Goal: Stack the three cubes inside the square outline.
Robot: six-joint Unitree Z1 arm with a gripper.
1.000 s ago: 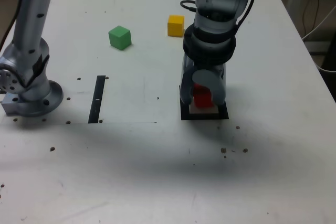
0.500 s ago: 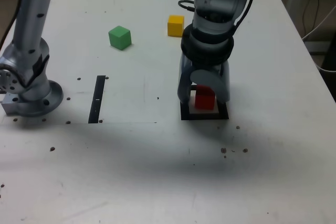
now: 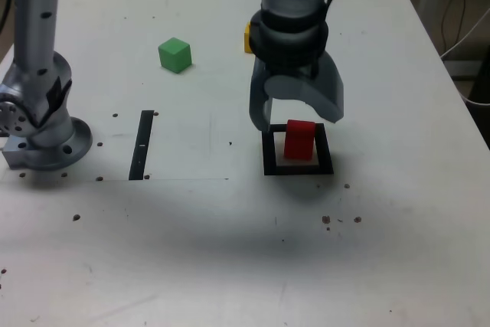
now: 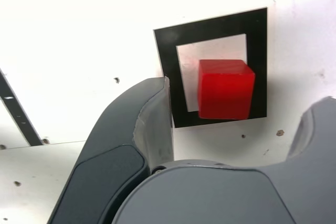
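Observation:
The red cube (image 3: pixel 298 141) (image 4: pixel 226 88) sits inside the square outline (image 3: pixel 297 168) (image 4: pixel 210 22), off-centre toward one corner, with nothing touching it. My gripper (image 3: pixel 296 118) hangs just above and behind it, open, its two fingers spread wider than the cube; one finger (image 4: pixel 152 124) shows beside the outline in the wrist view. The green cube (image 3: pixel 174 55) stands alone at the far side of the table on the exterior view's left. Only a sliver of the yellow cube (image 3: pixel 246 38) shows behind the arm.
The arm's base (image 3: pixel 46 135) stands at the exterior view's left edge. A thin black strip (image 3: pixel 142 143) lies between the base and the outline. Cables (image 3: pixel 467 36) hang past the table's right edge. Small dark specks dot the white tabletop.
The gripper has opened, let go of the red cube and risen slightly toward the far side. The cube stays in the outline.

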